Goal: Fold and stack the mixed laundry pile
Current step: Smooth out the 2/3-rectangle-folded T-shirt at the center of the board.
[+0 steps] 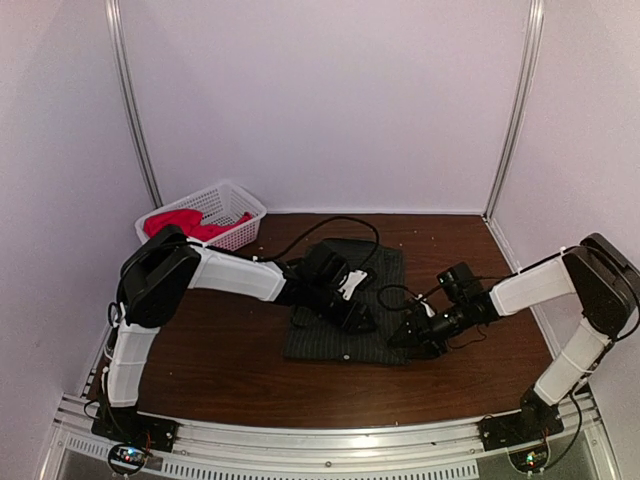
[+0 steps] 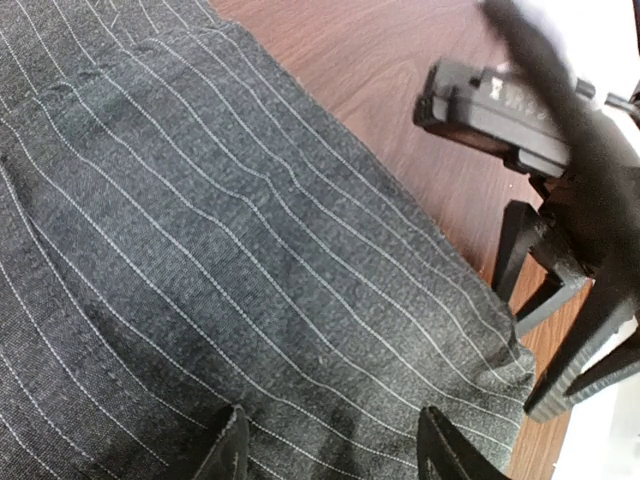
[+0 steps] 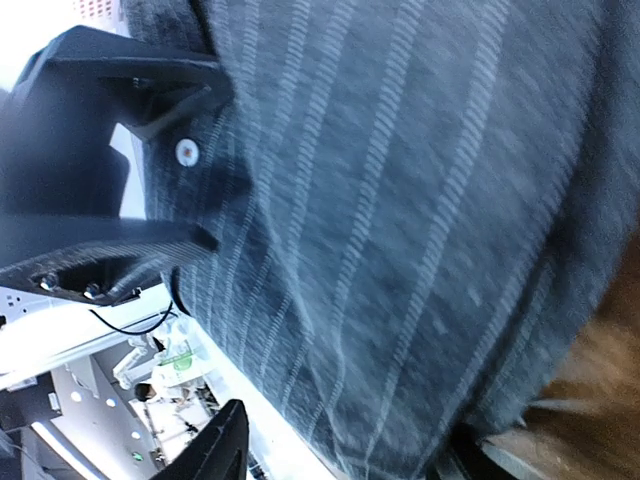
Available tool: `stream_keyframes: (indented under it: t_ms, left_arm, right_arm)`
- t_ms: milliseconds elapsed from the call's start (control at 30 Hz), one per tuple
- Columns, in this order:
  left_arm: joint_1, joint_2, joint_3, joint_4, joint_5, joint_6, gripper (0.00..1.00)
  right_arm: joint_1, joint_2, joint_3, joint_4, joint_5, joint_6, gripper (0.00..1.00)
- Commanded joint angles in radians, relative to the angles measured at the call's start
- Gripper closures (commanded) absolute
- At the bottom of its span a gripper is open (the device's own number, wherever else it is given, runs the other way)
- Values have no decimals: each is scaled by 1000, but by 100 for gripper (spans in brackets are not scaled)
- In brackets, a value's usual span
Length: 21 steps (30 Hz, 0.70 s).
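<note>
Right jaws: nearest to us, low at the right near corner of the dark charcoal pinstriped collared shirt (image 1: 320, 345). They stand parted about its edge, and we see no pinch on the cloth.
Pinstriped shirt: it lies flat in the middle of the dark brown wooden desk (image 1: 220, 372), gathered into a rough rectangle. We judge its fold well begun but not finished.
Left jaws: spread over the shirt's middle, fingertips (image 2: 232, 452) at the cloth, gripping nothing.
Red-pink T-shirt (image 1: 185, 222): bright and plain, it sits crumpled inside the white plastic lattice basket (image 1: 245, 232) at the far left of the desk, unfolded.
Left to do: we reckon finishing the shirt, then fetching, folding and stacking the T-shirt with it.
</note>
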Motion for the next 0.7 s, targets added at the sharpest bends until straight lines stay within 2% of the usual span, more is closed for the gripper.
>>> stream_keyframes:
  t_ms: [0,167,367,500,600,667]
  left_arm:
    - [4,61,-8,-46,-17,-10,40]
    - [5,62,-11,-45,-15,-7,40]
    - [5,69,-4,-48,-21,-11,40]
    - [5,73,-2,-47,-24,-17,40]
    - [6,72,-5,-40,-24,-22,40]
    - [6,74,-9,-34,-23,-27,40]
  right_arm:
    - [6,29,60,-25,65,-122,42]
    - [5,-1,80,5,77,-202,40]
    - [6,89,107,-32,-132,-261,47]
    - [7,104,96,-118,-162,-272,47]
    - [7,111,133,-324,-114,-345,50]
    - [6,69,128,-384,-98,-358,51]
